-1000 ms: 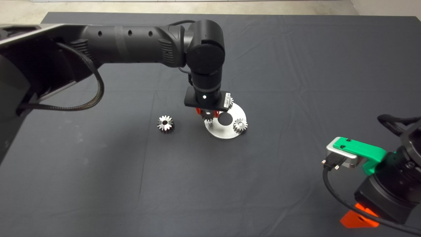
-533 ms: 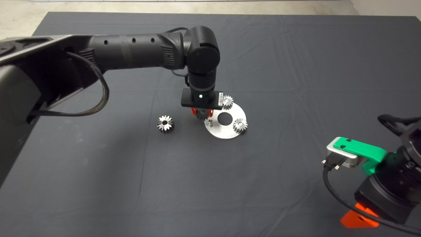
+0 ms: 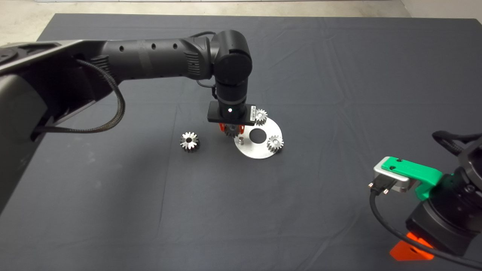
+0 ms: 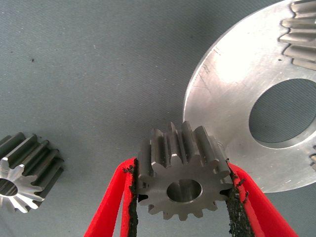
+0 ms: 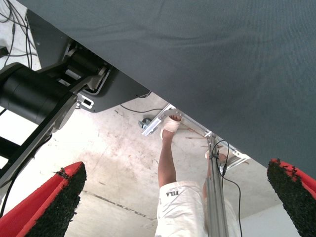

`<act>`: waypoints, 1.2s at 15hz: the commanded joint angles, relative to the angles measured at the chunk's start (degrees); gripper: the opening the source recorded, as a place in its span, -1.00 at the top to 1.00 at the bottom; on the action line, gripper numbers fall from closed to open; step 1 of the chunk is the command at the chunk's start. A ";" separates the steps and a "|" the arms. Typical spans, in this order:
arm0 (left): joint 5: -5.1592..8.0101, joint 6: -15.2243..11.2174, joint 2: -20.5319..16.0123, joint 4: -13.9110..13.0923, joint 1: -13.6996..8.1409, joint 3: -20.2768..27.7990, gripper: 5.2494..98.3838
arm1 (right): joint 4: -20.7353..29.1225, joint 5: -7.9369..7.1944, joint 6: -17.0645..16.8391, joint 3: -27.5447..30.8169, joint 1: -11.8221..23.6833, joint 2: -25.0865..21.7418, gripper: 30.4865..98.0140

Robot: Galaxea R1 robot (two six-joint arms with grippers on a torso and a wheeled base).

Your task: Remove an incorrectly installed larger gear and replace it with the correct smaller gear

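Now left gripper [image 4: 181, 207] clamps the smaller gear [image 4: 182, 178] beside the round plate [image 4: 232, 94]

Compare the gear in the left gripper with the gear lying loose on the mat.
The smaller gear is clamped in the left gripper by the plate's edge; the larger gear lies loose on the mat, apart from the plate. The smaller gear's teeth are short and blunt; the larger gear's are deep and pointed. Both are steel with a centre hole.

Steel disc [image 3: 263, 150] w/ 2 small gears [image 3: 275, 143]
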 commanded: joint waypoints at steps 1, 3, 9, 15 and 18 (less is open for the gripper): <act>0.24 0.18 0.11 -0.55 -0.51 0.60 0.35 | 1.43 -4.97 0.21 0.17 1.27 -0.03 -0.97; 0.24 0.18 0.18 -0.55 -0.15 0.51 0.35 | 1.43 -4.97 0.25 0.17 1.27 -0.12 -0.97; 0.15 0.13 0.27 -0.47 0.82 0.60 0.35 | 1.43 -4.89 0.29 0.17 1.71 -0.03 -0.97; 0.11 -0.08 0.27 -0.47 0.73 0.86 0.35 | 1.43 -4.89 0.24 0.17 1.71 -0.03 -0.97; 0.06 -0.17 0.34 -0.47 0.46 1.21 0.35 | 1.43 -4.89 0.20 0.17 1.71 -0.03 -0.97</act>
